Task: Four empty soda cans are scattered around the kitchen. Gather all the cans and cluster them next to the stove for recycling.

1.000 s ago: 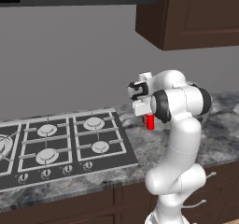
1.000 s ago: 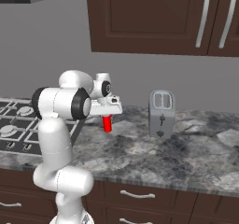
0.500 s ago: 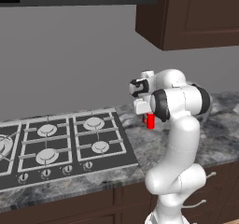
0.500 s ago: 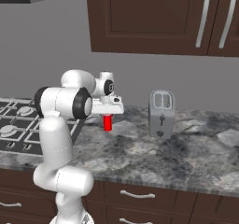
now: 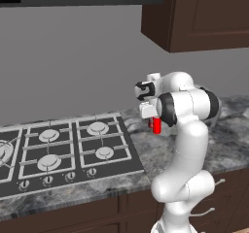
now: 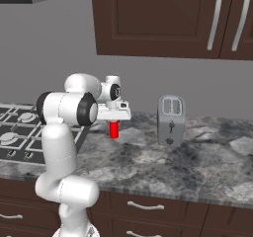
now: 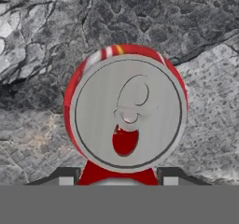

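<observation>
Now, left to right: the stove (image 5: 63, 149) sits on the counter (image 6: 197, 167), and at its 3 o'clock the soda can (image 6: 114, 130) stands upright, parked close for recycling. The pincer (image 6: 114, 121) hangs over it; grip or release, I cannot tell. Fingertips are cut off.

A home kitchen: a gas stove (image 5: 63, 152) with pale burners and front knobs sits at lower left in a grey marbled counter (image 6: 188, 167), a silver toaster (image 6: 171, 120) at centre right, dark wood cabinets (image 6: 163, 19) overhead.
</observation>
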You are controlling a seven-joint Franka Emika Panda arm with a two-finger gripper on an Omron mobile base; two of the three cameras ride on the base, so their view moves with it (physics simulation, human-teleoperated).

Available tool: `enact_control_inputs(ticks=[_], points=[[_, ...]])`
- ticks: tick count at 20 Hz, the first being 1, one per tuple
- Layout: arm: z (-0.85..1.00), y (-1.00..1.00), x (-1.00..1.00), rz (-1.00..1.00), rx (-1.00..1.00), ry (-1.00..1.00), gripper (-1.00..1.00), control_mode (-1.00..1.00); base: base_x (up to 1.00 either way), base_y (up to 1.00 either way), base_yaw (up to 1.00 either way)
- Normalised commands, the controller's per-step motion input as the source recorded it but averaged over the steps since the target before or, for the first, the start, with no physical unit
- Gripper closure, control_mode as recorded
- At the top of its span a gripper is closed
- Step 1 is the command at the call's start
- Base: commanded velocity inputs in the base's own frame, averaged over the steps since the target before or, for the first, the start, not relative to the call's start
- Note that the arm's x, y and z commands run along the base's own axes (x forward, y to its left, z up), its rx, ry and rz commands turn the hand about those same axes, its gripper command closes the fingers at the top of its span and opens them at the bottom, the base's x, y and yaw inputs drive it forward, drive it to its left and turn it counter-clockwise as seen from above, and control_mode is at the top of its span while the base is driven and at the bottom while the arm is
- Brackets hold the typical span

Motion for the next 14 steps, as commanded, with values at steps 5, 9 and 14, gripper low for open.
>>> enact_control_inputs(ticks=[5, 9, 14], points=[[0.11, 0.0, -0.01, 0.0, 0.0, 0.0, -1.0, -1.0, 0.0, 0.0, 0.0], [0.33, 0.0, -0.08, 0.0, 0.0, -0.05, -1.0, -1.0, 0.0, 0.0, 0.0], [0.31, 0.0, -0.34, -0.01, 0.0, -0.03, -1.0, -1.0, 0.0, 0.0, 0.0]])
